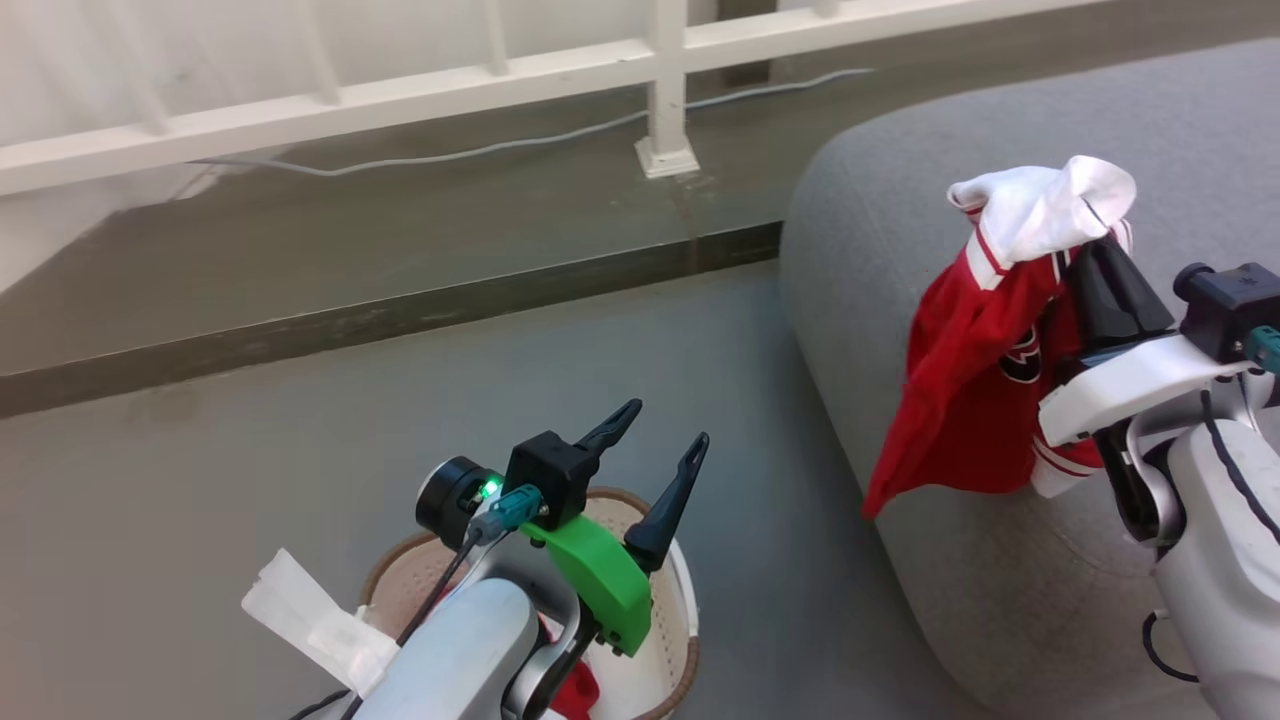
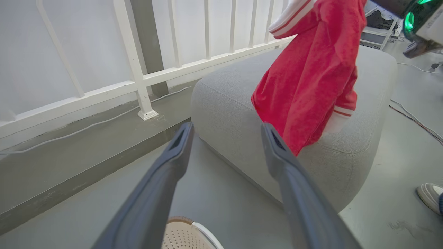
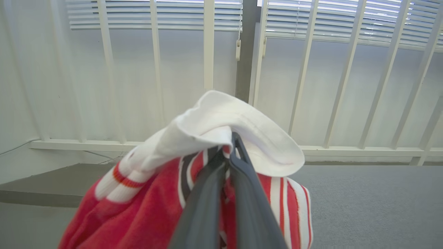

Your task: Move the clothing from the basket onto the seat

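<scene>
A red jersey (image 1: 960,400) with white trim hangs from my right gripper (image 1: 1095,245), which is shut on its white collar above the grey seat (image 1: 900,180). The wrist views show the same jersey (image 2: 311,76) (image 3: 214,138) hanging over the seat (image 2: 235,103), with my right gripper (image 3: 233,145) pinching the fabric. My left gripper (image 1: 665,425) is open above the cream basket (image 1: 680,600) at the bottom, with nothing between its fingers. A bit of red clothing (image 1: 575,690) shows inside the basket. In the left wrist view my left gripper (image 2: 226,133) points at the seat.
A white railing (image 1: 400,95) runs along the back behind a raised floor step (image 1: 400,310), with a cable on it. A white strip sticks out by my left arm. A person's shoe (image 2: 431,197) stands on the floor beyond the seat.
</scene>
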### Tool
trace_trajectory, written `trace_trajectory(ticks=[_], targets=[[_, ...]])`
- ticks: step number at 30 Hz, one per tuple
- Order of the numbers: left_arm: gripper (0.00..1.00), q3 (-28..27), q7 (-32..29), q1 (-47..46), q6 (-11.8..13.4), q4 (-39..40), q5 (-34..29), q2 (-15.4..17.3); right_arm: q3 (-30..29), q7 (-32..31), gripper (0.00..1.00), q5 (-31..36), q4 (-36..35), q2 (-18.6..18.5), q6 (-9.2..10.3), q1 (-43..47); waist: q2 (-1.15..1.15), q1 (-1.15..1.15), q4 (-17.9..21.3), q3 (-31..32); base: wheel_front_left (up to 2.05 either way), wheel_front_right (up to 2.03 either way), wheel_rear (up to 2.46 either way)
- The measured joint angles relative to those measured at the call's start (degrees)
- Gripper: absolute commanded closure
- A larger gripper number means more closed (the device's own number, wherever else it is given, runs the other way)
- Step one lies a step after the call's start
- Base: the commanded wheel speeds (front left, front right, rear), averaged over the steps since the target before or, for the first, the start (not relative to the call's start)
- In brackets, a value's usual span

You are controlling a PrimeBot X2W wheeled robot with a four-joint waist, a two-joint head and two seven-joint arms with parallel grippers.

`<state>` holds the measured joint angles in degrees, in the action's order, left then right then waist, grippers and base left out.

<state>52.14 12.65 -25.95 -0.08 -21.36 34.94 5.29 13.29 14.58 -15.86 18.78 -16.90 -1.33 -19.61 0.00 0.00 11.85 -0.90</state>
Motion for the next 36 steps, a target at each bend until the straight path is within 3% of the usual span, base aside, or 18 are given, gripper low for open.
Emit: trace_trajectory(ticks=[13,26,36], targets=[[0.0,1.4,-0.02,-0.01,-0.41,1.8,-1.07,0.58,-2.9,0.0,1.0,-0.65,-3.58,-1.1,0.93,1.42,0.0,0.0,5.54,-2.7,0.0,0.0,0.0],[0.0,1.92,-2.57,-1.88,-0.3,4.42,-2.38,1.63,-5.14,0.0,1.0,-1.88,-6.88,-1.19,1.35,0.93,0.0,0.0,7.92,-8.82,0.0,0.0,0.0],[0.0,1.87,-5.27,-5.87,0.12,7.6,-4.91,3.67,-7.84,-1.04,1.0,-2.93,-5.87,-3.55,0.69,-12.29,0.0,0.0,8.65,-15.97,0.0,0.0,0.0]])
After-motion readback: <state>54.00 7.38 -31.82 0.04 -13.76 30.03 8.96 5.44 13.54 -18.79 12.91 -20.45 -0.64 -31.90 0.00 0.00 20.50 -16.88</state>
